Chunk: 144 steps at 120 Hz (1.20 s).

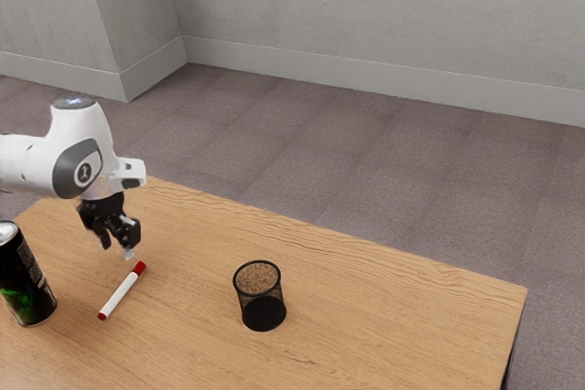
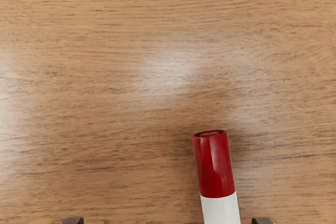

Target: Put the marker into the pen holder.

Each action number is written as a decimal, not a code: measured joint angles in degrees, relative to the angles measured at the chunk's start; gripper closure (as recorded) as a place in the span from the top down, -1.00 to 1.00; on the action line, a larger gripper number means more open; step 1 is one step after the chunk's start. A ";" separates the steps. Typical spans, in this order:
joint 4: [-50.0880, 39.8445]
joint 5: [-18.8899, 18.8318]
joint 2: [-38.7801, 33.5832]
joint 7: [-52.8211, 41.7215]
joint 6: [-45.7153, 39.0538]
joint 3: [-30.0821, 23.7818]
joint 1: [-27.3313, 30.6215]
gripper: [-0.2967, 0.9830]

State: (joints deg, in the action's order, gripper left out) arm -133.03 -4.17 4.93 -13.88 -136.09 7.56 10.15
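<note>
Gripper (image 1: 117,251) hangs over the marker (image 1: 120,292), fingers apart
White with red ends, it lies on the table (image 1: 366,335) between can (image 1: 20,282) and holder (image 1: 264,315); the can has a green graphic and lettering too small to read, the arm (image 1: 27,163) a pale emblem (image 1: 84,172)

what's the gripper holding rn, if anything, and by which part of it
Nothing is held: the gripper is open, and the marker lies on the table.
</note>
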 joint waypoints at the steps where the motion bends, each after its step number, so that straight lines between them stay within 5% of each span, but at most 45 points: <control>1: -0.13 0.08 0.05 0.29 -0.19 -0.01 -0.12 0.05; 78: -1.11 1.39 6.47 13.44 -5.83 -0.30 -1.54 -0.17; 104: -1.27 1.30 6.39 15.53 -5.95 -0.34 -1.46 -0.52; 126: -1.24 0.85 -3.53 17.22 -4.09 -4.88 -1.70 -0.64; 144: 0.40 0.83 -10.84 18.27 -2.83 -6.96 -7.42 -0.68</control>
State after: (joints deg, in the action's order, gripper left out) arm -132.63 -3.34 -5.91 4.39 -138.92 0.60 2.73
